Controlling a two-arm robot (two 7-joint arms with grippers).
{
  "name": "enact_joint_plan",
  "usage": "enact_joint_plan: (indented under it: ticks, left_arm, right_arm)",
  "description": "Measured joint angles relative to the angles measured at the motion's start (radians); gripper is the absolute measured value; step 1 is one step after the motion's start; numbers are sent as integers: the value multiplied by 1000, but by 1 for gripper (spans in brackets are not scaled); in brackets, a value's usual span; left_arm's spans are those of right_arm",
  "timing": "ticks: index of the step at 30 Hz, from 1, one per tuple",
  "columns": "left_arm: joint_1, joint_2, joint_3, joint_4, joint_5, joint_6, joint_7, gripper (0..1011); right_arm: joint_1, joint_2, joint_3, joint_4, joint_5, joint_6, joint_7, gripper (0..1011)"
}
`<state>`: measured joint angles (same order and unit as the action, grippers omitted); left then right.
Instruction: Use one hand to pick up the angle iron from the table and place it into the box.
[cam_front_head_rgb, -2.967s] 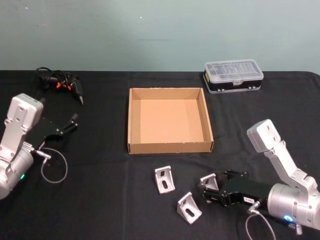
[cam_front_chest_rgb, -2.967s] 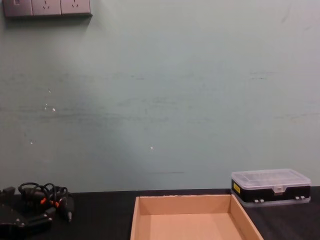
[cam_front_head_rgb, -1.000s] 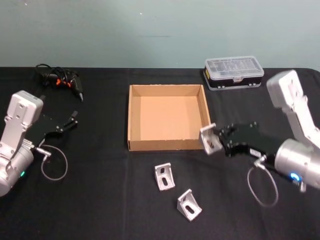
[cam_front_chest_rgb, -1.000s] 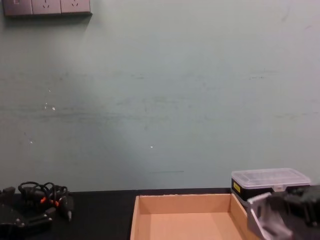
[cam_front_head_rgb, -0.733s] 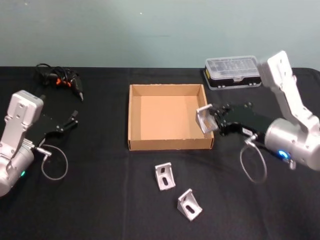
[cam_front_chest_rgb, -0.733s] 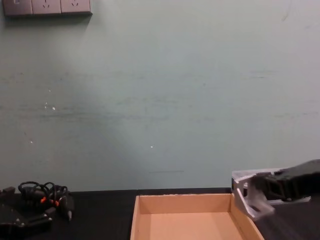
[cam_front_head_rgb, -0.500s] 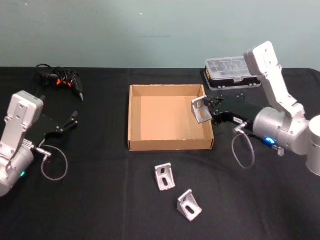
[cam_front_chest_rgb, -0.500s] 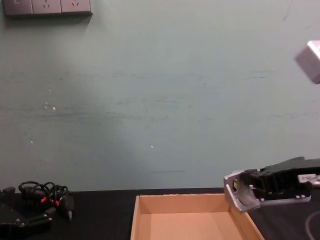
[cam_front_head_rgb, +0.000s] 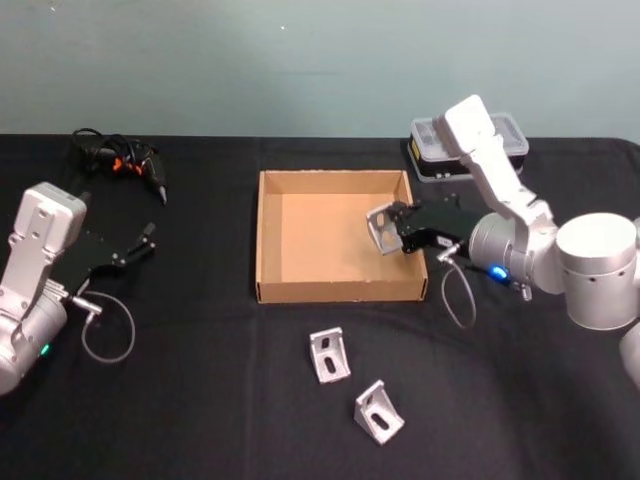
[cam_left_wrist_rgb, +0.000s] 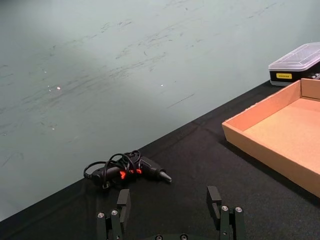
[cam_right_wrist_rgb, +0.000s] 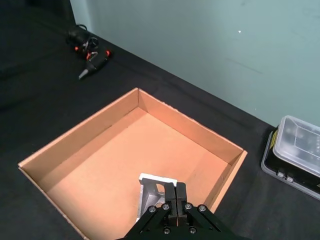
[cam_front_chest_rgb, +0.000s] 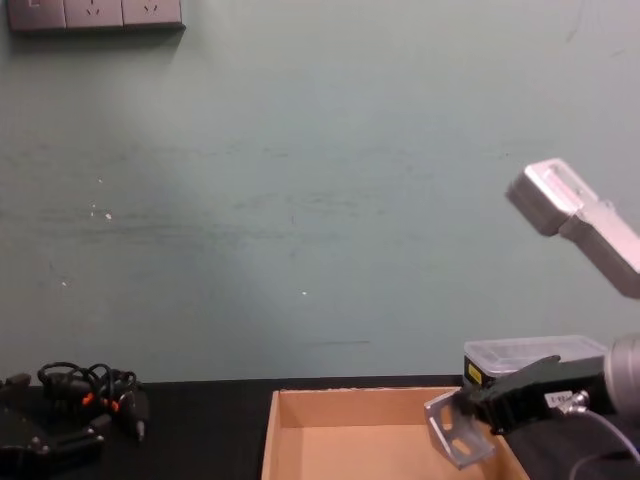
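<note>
My right gripper (cam_front_head_rgb: 396, 233) is shut on a silver angle iron (cam_front_head_rgb: 382, 228) and holds it over the right side of the tan box (cam_front_head_rgb: 262, 240), just inside its right wall. The right wrist view has the angle iron (cam_right_wrist_rgb: 152, 192) at the shut fingertips above the box floor (cam_right_wrist_rgb: 115, 165). From the chest, the angle iron (cam_front_chest_rgb: 452, 430) hangs near the box's right wall (cam_front_chest_rgb: 497, 446). Two more angle irons (cam_front_head_rgb: 328, 357) (cam_front_head_rgb: 379, 411) lie on the black table (cam_front_head_rgb: 200, 400) in front of the box. My left gripper (cam_front_head_rgb: 140, 245) rests open at the far left, fingers (cam_left_wrist_rgb: 214, 197) apart.
A clear-lidded black case (cam_front_head_rgb: 468, 150) sits behind the box on the right, under the right arm's elbow. A black glue gun with orange marks (cam_front_head_rgb: 125, 165) lies at the back left. A loose cable loop (cam_front_head_rgb: 108, 335) hangs by the left arm.
My right gripper has carried the angle iron leftward from above the box's right wall to over its inside and a little lower. The left arm has not moved.
</note>
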<state>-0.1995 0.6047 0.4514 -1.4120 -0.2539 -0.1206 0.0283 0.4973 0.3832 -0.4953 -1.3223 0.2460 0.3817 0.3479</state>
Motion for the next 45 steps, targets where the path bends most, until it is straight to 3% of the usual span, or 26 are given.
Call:
enact_joint_plan:
  ticks: [11,21,35,45]
  left_arm:
    - [0,0,0,0,0,0,0,1000]
    - [0,0,0,0,0,0,0,1000]
    - [0,0,0,0,0,0,0,1000]
    - [0,0,0,0,0,0,0,1000]
  right_arm:
    - [39,-48,-9,116,-48,-36,14,9]
    - [37,-59,5,137,-68,-35,23,9]
    - [3,-67,53,113,-78,-78,30,383]
    - [-45,-60,91,32,-72,-101,37,723]
